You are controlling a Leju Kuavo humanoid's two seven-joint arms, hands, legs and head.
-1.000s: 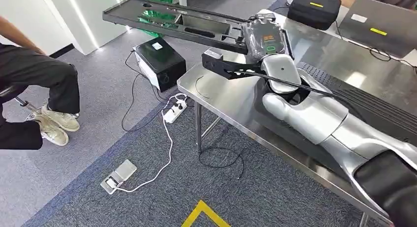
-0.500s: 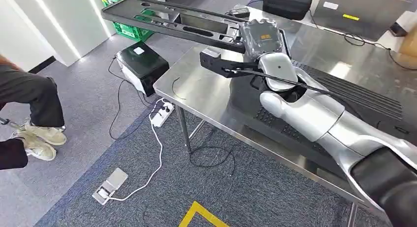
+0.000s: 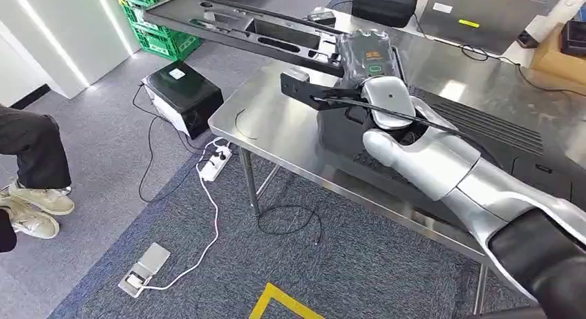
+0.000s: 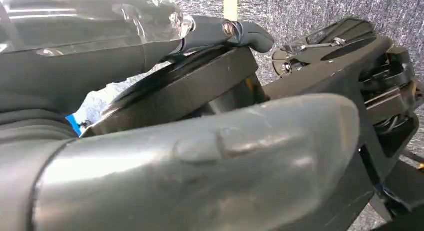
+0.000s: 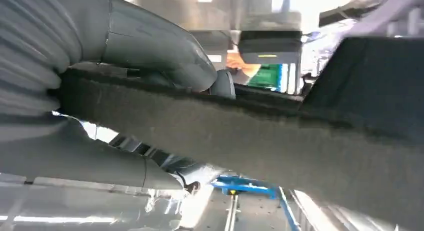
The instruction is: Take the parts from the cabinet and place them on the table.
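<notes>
My right hand (image 3: 374, 55), wrapped in clear film, grips one end of a long black part (image 3: 235, 25). The part sticks out level to the far left, over the table's corner and the floor. In the right wrist view the thumb (image 5: 155, 46) and fingers (image 5: 90, 166) clamp a dark, felt-like edge of the part (image 5: 280, 136). My right arm (image 3: 442, 163) reaches over the steel table (image 3: 283, 129). My left hand (image 4: 190, 161) has its thumb and a dark finger (image 4: 220, 30) stretched out above grey carpet, and I see nothing held between them.
A black ribbed panel (image 3: 484, 126) lies on the table under my arm. A black case (image 3: 384, 3) and a laptop (image 3: 477, 15) sit at the far edge. On the floor are a black box (image 3: 181, 91), a power strip (image 3: 213, 163), cables, green crates (image 3: 148, 18) and a seated person's shoes (image 3: 34, 208).
The whole picture has shifted: the camera moved, bringing the table nearer and sliding the person and floor items leftward. My right hand keeps its hold on the long part.
</notes>
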